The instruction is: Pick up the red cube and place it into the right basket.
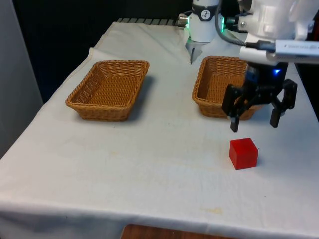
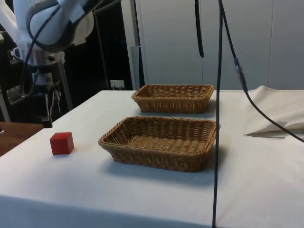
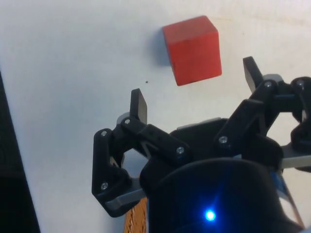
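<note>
on the front view's left, a shallow rectangular basket of woven tan wicker rests on the white cloth, which is smooth with faint creases. a second wicker basket of like weave sits at the front view's right, well apart from the first. the black gripper hangs above the cloth before that right basket, its two angular fingers spread wide and holding nothing. the red cube, matte and sharp-edged, lies on the cloth nearer the camera, just below the gripper and clear of it.
</note>
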You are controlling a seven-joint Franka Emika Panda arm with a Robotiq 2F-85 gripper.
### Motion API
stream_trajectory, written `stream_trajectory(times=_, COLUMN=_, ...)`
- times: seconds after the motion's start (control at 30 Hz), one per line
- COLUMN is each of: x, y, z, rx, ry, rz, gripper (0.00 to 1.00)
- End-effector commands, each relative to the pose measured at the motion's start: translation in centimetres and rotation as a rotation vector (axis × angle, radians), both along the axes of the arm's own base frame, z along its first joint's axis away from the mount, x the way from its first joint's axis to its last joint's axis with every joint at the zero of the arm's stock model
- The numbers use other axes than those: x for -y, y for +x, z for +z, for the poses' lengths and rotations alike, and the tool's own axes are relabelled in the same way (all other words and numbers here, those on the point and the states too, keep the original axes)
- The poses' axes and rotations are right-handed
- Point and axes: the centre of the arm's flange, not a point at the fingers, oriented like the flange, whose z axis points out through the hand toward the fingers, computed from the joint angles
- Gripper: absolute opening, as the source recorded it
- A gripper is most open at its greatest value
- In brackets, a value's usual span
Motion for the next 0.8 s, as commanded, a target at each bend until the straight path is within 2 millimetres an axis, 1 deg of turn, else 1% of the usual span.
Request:
stream_trajectory(times=0.0, x=0.2, y=0.1, z=-0.4, rx=-0.01, ry=0.01, rz=-0.006, gripper=1.0)
stream_trajectory(times=0.17, x=0.5, y=0.1, z=-1.3, rx=-0.019, ry=0.031, rz=-0.022, gripper=1.0)
stream_trajectory(times=0.23, x=0.5, y=0.2, z=-1.4, rx=-0.018, ry=0.034, rz=-0.023, gripper=1.0)
stream_trajectory(times=0.27, x=0.5, y=0.3, z=-1.9, rx=-0.019, ry=0.04, rz=-0.025, gripper=1.0)
stream_trajectory(times=0.3, x=0.5, y=0.1, z=-1.6, rx=-0.018, ry=0.027, rz=-0.028, gripper=1.0)
stream_trajectory(times=0.43, x=0.7, y=0.6, z=-3.2, rx=-0.018, ry=0.053, rz=-0.029, gripper=1.0)
stream_trajectory(times=0.53, x=0.8, y=0.9, z=-3.9, rx=-0.018, ry=0.061, rz=-0.03, gripper=1.0)
stream_trajectory(times=0.57, x=0.7, y=0.7, z=-3.6, rx=-0.016, ry=0.049, rz=-0.031, gripper=1.0)
stream_trajectory(times=0.67, x=0.9, y=1.2, z=-4.9, rx=-0.02, ry=0.07, rz=-0.032, gripper=1.0)
stream_trajectory(times=0.73, x=0.9, y=1.2, z=-5.0, rx=-0.021, ry=0.073, rz=-0.033, gripper=1.0)
stream_trajectory(times=0.77, x=0.9, y=1.2, z=-5.5, rx=-0.024, ry=0.077, rz=-0.033, gripper=1.0)
